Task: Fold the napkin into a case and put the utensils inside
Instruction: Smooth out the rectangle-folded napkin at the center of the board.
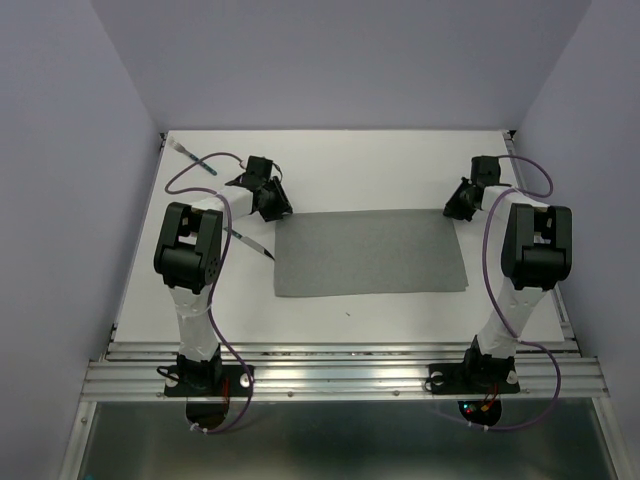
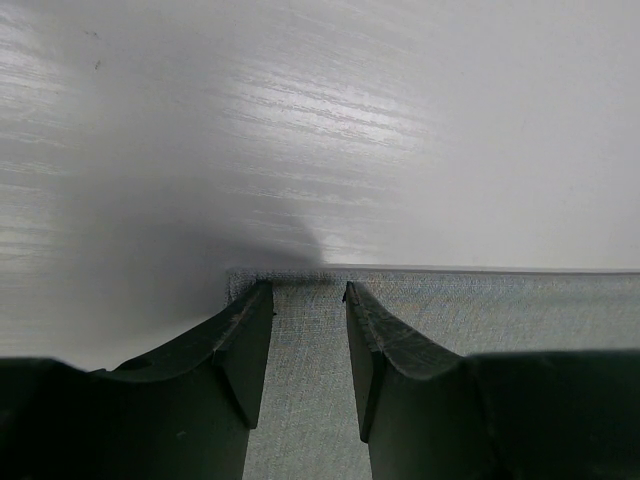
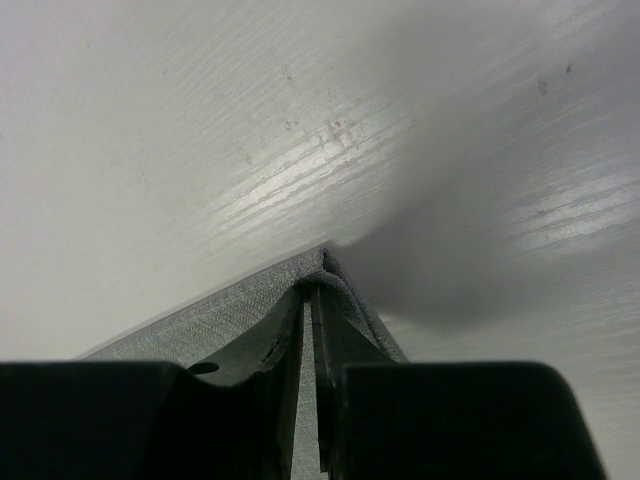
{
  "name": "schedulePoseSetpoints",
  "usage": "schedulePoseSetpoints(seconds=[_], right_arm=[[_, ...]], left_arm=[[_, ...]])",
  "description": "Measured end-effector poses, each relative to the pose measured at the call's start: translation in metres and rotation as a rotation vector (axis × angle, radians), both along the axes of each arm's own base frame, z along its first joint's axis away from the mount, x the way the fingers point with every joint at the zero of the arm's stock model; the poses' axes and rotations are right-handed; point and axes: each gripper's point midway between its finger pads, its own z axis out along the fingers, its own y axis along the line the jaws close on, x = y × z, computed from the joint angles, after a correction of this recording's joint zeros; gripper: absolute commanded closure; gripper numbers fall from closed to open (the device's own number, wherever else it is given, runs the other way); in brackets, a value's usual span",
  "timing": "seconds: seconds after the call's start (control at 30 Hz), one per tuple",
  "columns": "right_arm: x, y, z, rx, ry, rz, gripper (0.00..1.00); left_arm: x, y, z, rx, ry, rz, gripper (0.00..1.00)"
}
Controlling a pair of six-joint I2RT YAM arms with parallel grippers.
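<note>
Grey napkin (image 1: 370, 252) lies flat and unfolded mid-tabletop (image 1: 350, 165), long side running left to right. No fold is made yet, so I judge the task to be at its very start. The two arms reach to the two far corners, one each, which reads as set-up for lifting the far edge and carrying it toward the near edge for a first fold. On the right side, the right fingers (image 3: 335, 365) are all but closed and pinch the far-right corner. The cloth rises to a small peak around the tips, so that corner is held and off the tabletop. On the left side, the left fingers (image 2: 245, 335) are parted to a moderate gap, low at the far-left corner, with flat cloth showing between them. They hold nothing; contact with the cloth cannot be told. Judgement: the left must close on its corner before any lift, or the edge rises on one side only and the fold skews. The utensils sit off the cloth on the left, presumably kept clear until there is a pouch. One utensil (image 1: 190, 157) is near the tabletop's far-left corner, well apart from the napkin. The second utensil (image 1: 258, 248) is just beside the napkin's left edge, partly hidden under the left arm (image 1: 190, 250). Which is the knife: the second, by its look.
</note>
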Motion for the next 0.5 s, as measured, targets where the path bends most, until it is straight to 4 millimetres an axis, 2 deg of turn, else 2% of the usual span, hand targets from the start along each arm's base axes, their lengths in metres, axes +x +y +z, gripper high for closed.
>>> schedulePoseSetpoints(seconds=[0.5], right_arm=[[-0.0012,0.0007,0.0011,0.002,0.005,0.006,0.84]], left_arm=[[-0.0009,0.0034,0.0002,0.015,-0.005,-0.004,0.53]])
